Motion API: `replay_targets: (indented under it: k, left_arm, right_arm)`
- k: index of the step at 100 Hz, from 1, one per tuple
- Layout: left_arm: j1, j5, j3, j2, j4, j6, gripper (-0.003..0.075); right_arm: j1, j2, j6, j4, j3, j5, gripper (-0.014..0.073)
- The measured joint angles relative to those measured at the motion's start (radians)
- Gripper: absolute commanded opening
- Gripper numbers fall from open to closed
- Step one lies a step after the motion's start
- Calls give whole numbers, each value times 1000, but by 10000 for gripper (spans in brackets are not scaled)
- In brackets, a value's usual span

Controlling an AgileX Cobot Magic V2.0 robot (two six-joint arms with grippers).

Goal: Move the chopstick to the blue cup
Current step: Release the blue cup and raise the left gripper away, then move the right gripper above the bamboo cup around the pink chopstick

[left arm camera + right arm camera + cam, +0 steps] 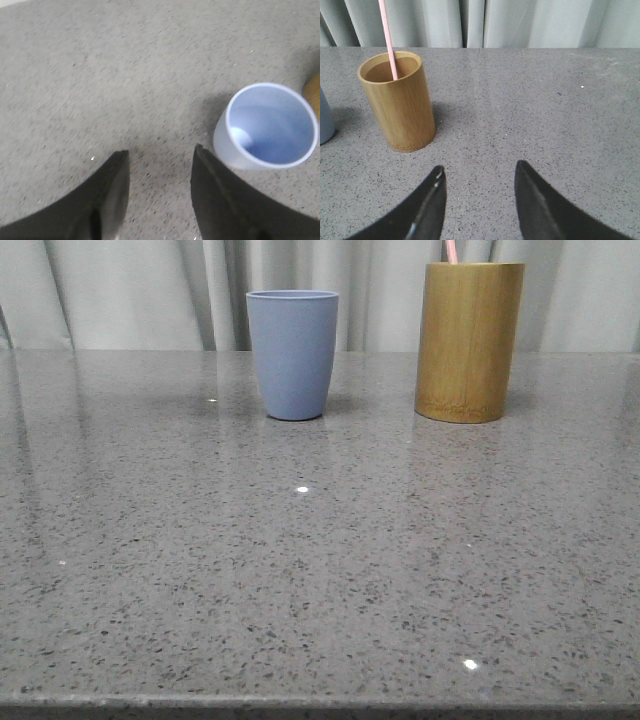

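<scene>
The blue cup (292, 352) stands upright at the back middle of the table and looks empty in the left wrist view (267, 126). A pale pink chopstick (388, 41) stands in the tan bamboo holder (469, 340), which also shows in the right wrist view (399, 100); only the stick's tip (452, 251) shows in the front view. My left gripper (160, 156) is open and empty above the table, beside the blue cup. My right gripper (479, 170) is open and empty, short of the bamboo holder and off to one side of it. Neither gripper shows in the front view.
The grey speckled table (320, 570) runs to a front edge at the bottom of the front view. Grey curtains (150, 290) hang behind the table. An edge of the blue cup (325, 120) shows beside the holder in the right wrist view.
</scene>
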Motion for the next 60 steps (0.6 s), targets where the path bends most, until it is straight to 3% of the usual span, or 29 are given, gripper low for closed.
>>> replay_targets:
  k: [60]
  left_arm:
    - [197, -203, 601, -530, 26, -18, 282]
  right_arm:
    - [0, 5, 0, 0, 0, 0, 346]
